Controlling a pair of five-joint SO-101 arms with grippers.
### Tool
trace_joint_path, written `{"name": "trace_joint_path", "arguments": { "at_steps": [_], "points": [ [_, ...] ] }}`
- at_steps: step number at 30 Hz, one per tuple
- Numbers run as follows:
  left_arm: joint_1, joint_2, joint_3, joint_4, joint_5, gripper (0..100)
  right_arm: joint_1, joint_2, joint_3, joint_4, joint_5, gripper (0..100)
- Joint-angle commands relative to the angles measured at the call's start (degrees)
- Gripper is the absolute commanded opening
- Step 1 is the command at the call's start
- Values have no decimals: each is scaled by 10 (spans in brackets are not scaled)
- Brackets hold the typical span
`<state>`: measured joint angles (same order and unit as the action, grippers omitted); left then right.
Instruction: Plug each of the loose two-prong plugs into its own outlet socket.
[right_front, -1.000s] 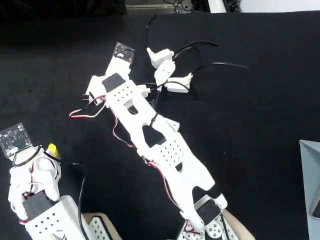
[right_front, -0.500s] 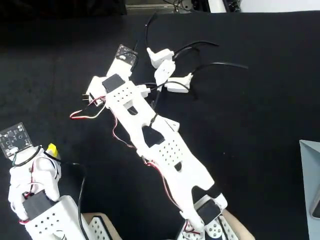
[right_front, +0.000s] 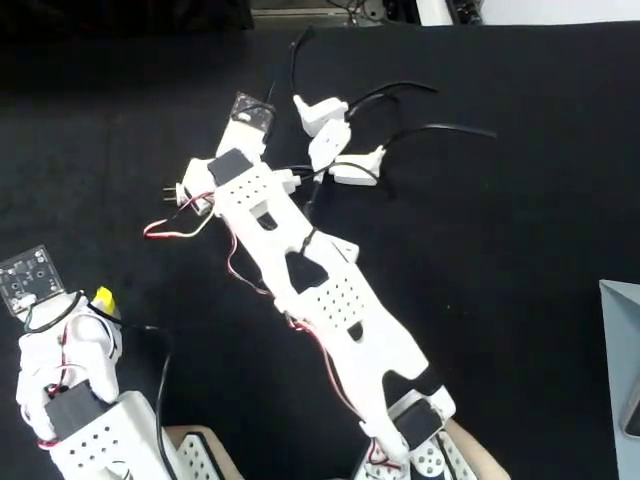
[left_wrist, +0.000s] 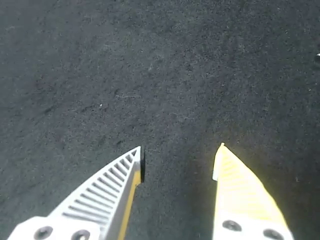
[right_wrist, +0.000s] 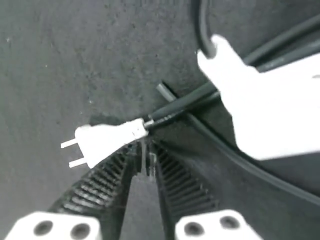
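A white two-prong plug (right_wrist: 102, 142) lies on the black mat with its prongs pointing away from the sockets. My right gripper (right_wrist: 143, 150) is shut beside the plug's rear end, where its black cable (right_wrist: 180, 107) leaves. In the high view the right gripper (right_front: 192, 190) sits left of three white outlet sockets (right_front: 330, 145), and the plug's prongs (right_front: 174, 190) stick out to its left. One socket block (right_wrist: 270, 110) shows close by in the right wrist view. My left gripper (left_wrist: 180, 152) hangs open over bare mat at the front left (right_front: 100, 300).
Black cables (right_front: 440, 128) fan out from the sockets toward the back and right. Red and white arm wires (right_front: 175, 228) droop beside the right gripper. A grey container (right_front: 622, 370) stands at the right edge.
My right gripper has shifted slightly right and to the front, while the plug stayed where it lay. The left arm has not moved.
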<state>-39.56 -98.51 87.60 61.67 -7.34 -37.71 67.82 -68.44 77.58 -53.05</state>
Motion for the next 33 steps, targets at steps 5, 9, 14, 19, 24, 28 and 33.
{"name": "trace_joint_path", "arguments": {
  "at_steps": [5,9,14,19,24,28,33],
  "points": [
    [36,-4,-43,-14,1,239,-3,-4,-263,238,89,14],
    [73,-4,-47,-43,0,240,24,-32,-262,237,155,12],
    [94,1,-58,-75,-14,284,61,-76,-260,238,188,11],
    [102,2,-100,-54,-18,310,58,-145,-183,239,207,11],
    [116,3,-153,-21,-19,313,52,-298,0,237,245,12],
    [145,45,-182,-14,-19,314,62,-429,154,236,273,12],
    [165,178,-247,-17,-22,315,84,-574,338,234,279,13]
  ]
}}
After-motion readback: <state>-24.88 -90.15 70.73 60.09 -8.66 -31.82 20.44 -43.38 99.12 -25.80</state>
